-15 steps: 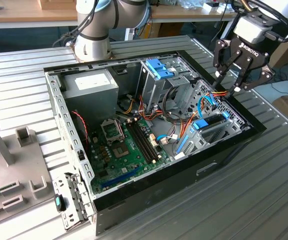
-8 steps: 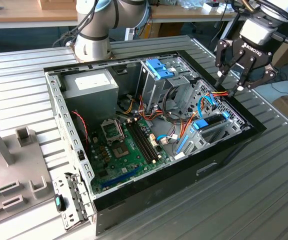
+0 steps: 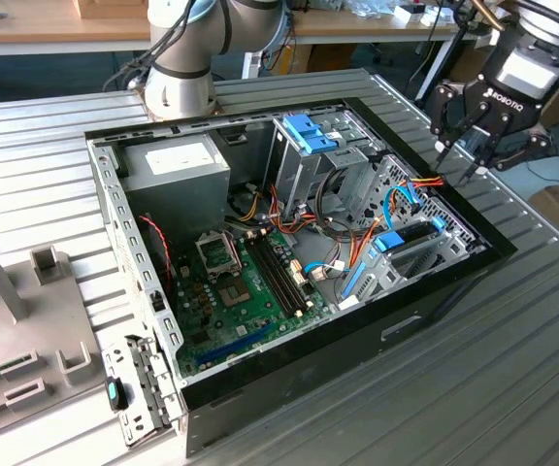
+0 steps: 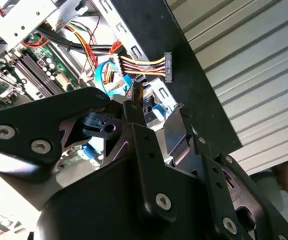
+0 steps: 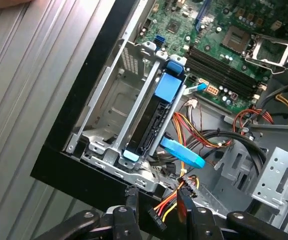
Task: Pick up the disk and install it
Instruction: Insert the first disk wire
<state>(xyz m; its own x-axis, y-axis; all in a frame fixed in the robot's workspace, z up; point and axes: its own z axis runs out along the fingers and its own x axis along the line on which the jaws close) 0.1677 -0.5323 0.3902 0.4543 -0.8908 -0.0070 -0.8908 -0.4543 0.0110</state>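
Observation:
The disk (image 5: 151,122) stands on edge in the metal drive cage at the case's front corner, dark with bright blue carrier rails. In the exterior view the disk (image 3: 408,236) sits in the cage on that view's right side of the case. My gripper (image 3: 457,160) hovers above the case's right rim, a little beyond the cage. Its fingers are open and hold nothing. In both wrist views the gripper (image 5: 156,200) (image 4: 156,100) hangs over the case edge, apart from the disk.
A power connector (image 5: 155,216) on coloured wires lies loose just under the fingertips, beside a flat blue data cable (image 5: 181,152). The open case holds a motherboard (image 3: 241,291) and a power supply (image 3: 178,165). A grey fixture (image 3: 8,291) stands on the ribbed table at the exterior view's left.

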